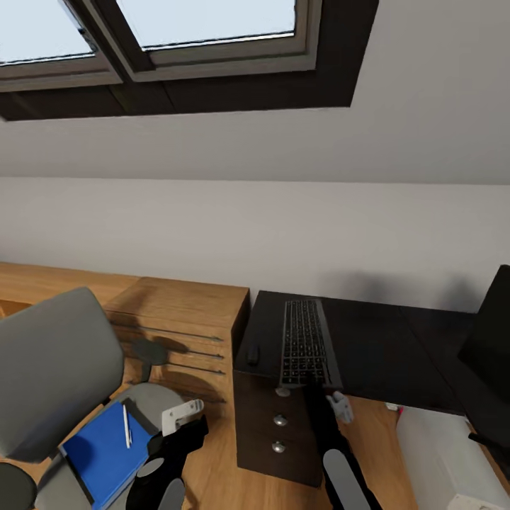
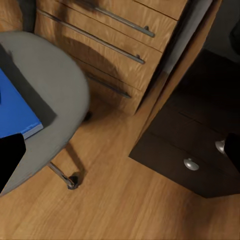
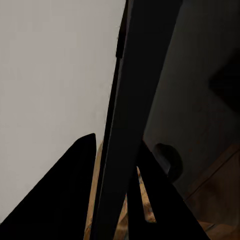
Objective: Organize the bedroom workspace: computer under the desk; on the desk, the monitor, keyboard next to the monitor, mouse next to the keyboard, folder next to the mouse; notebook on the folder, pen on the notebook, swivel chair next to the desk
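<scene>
Two fingers [image 3: 75, 190] of our right gripper [image 3: 112, 195] pinch the keyboard [image 1: 306, 343] edge; our left gripper [image 1: 183, 418] looks spread above the floor beside the folder

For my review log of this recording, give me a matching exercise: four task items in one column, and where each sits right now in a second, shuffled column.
Items:
1. keyboard
2. mouse
3. folder
4. pen

Places:
A. on the swivel chair seat
B. lying on the blue folder
C. on the desk, near edge between the right tool fingers
D. on the desk corner, beside the keyboard

Pairs: 1-C, 2-D, 3-A, 4-B
</scene>
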You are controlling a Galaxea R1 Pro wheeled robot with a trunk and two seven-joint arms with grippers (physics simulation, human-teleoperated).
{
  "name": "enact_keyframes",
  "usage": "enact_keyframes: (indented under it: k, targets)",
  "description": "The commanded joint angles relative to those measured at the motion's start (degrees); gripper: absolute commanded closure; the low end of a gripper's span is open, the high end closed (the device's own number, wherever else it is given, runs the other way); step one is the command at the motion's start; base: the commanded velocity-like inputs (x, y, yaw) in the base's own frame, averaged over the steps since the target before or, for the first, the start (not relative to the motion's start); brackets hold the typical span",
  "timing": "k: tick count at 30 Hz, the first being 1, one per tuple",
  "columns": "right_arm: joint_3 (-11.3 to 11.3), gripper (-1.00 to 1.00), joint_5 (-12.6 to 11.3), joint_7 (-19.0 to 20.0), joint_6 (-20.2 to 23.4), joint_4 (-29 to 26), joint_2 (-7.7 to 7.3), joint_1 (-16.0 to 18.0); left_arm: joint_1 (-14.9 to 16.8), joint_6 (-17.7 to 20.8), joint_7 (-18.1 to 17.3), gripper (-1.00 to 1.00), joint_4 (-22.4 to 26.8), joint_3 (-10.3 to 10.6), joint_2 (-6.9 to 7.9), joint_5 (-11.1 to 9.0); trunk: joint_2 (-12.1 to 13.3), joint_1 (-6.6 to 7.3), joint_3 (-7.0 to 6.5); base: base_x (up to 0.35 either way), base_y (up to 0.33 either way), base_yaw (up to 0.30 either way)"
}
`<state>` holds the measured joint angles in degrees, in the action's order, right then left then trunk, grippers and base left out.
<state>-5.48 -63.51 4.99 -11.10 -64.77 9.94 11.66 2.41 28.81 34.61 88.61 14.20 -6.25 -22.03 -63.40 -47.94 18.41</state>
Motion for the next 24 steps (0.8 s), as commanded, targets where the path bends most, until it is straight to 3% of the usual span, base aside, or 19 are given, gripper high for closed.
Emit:
enact_keyframes:
  k: [1, 3, 6, 20, 24]
  targets:
    - [-0.1, 1.0, -0.5, -0.6, -1.1, 0.2, 0.02, 0.1, 0.0, 0.1, 0.5, -1.0, 0.1, 0.3, 0.01, -0.5, 0.0, -0.03, 0.07, 0.195, 0.007, 0.0]
    - [-0.2, 1.0, -0.5, -3.1, -3.9, 0.4, 0.06, 0.1, 0.0, 0.1, 0.6, -1.0, 0.2, 0.9, 0.01, -0.5, 0.0, -0.03, 0.07, 0.07, 0.003, 0.0]
    - [-0.2, 1.0, -0.6, -3.7, -4.7, 0.5, 0.06, 0.1, 0.0, 0.1, 0.6, -1.0, 0.9, 1.1, -0.06, -0.5, 0.0, -0.03, 0.07, 0.02, 0.001, 0.0]
    - [-0.4, 1.0, -0.5, -4.0, -5.1, 1.3, 0.06, 0.0, 0.0, 0.1, 0.7, -1.0, 1.4, 1.5, -0.16, -0.6, -5.7, -3.11, 2.58, 0.001, 0.0, 0.0]
    - [-1.5, 1.0, -0.5, -4.0, -5.1, 1.3, 0.06, 0.1, 0.0, 0.1, 0.7, -1.0, 1.3, 1.5, -0.16, -0.6, -7.3, -3.99, 3.3, 0.0, 0.0, 0.0]
